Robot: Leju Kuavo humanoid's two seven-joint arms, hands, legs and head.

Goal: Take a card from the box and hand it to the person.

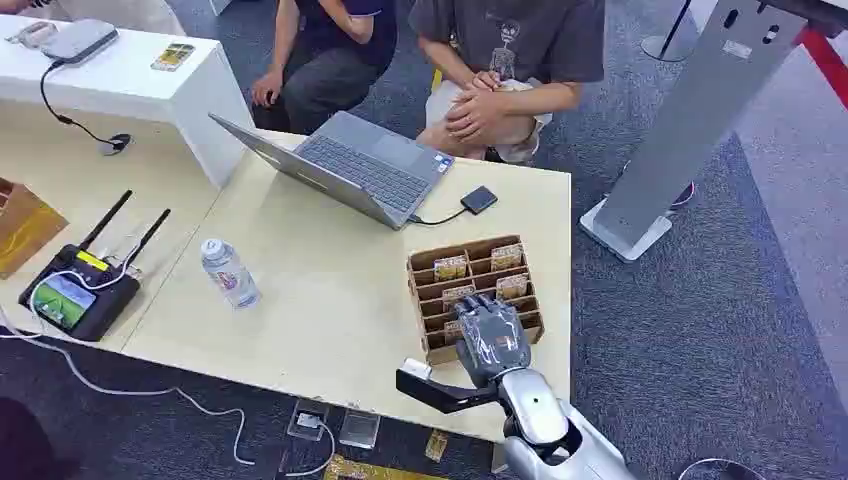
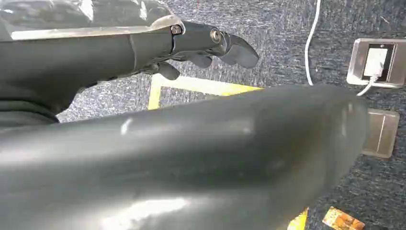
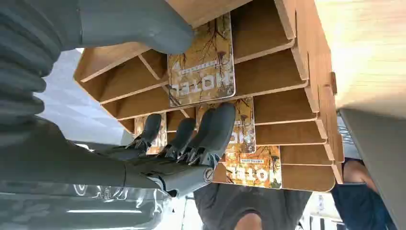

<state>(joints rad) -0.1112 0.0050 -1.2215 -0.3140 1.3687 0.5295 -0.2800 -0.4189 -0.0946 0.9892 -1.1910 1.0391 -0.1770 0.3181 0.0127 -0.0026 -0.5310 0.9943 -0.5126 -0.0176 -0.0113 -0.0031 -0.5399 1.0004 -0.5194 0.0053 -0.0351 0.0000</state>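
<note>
We found the right hand (image 3: 191, 143) over the slotted wooden card box (image 1: 520, 295), fingers spread, holding nothing; the next move required pinching the nearest hotel card (image 3: 203, 64)

right hand (image 3: 143, 158) | fingers (image 3: 218, 127) reach into wooden box (image 3: 287, 72) | nearest card (image 3: 203, 64) unheld

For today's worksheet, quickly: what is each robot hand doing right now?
Left hand: open, holding nothing.
Right hand: open over the card box, nothing gripped.
</note>
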